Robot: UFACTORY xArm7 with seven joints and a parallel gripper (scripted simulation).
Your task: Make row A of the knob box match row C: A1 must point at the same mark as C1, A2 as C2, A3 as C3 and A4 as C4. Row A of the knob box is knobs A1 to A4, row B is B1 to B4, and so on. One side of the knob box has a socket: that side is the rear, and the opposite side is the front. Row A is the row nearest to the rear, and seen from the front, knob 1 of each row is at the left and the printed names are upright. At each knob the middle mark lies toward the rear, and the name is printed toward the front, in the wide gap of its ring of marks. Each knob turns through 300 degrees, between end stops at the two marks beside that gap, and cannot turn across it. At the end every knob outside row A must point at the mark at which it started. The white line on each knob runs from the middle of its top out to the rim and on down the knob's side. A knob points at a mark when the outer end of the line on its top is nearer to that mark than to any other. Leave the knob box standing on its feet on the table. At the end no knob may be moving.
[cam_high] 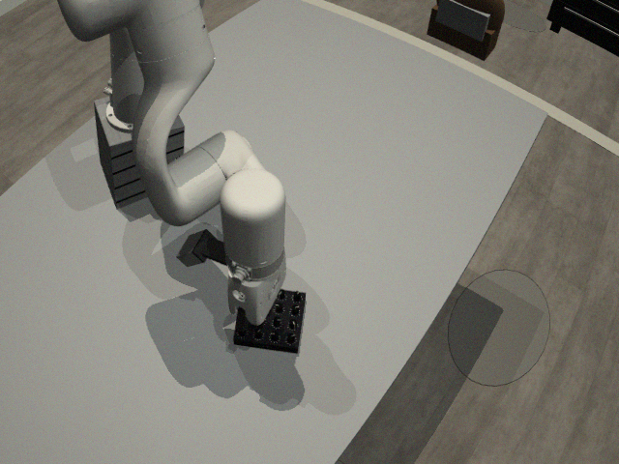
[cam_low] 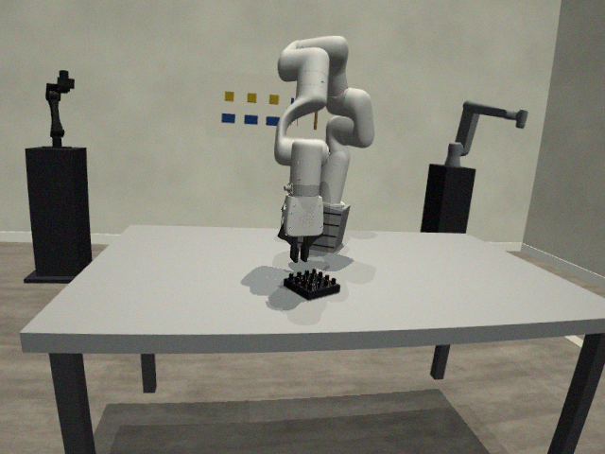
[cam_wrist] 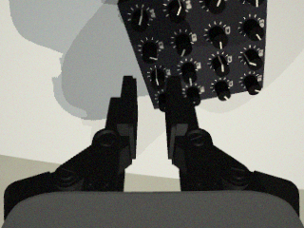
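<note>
Apparently, the gripper [cam_low: 299, 258] [cam_wrist: 151, 94] hovers above the knob box [cam_high: 295, 345] [cam_low: 312, 294] [cam_wrist: 204, 66], its lettering unreadably small.

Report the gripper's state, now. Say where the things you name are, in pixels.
Gripper [cam_low: 299, 260] [cam_wrist: 151, 94]: open partway, a gap between its fingers, holding nothing, above the knob box [cam_low: 309, 294] [cam_wrist: 204, 64].

Wall squares: yellow [cam_low: 251, 97], in a row above blue rectangles [cam_low: 250, 119]
Left pedestal: black [cam_low: 58, 210], bearing a small dark arm [cam_low: 54, 112]
Right pedestal: dark [cam_low: 447, 200], under a grey bent arm [cam_low: 469, 127]
Floor: brownish wood-look planks [cam_high: 565, 210] [cam_low: 195, 374]
</note>
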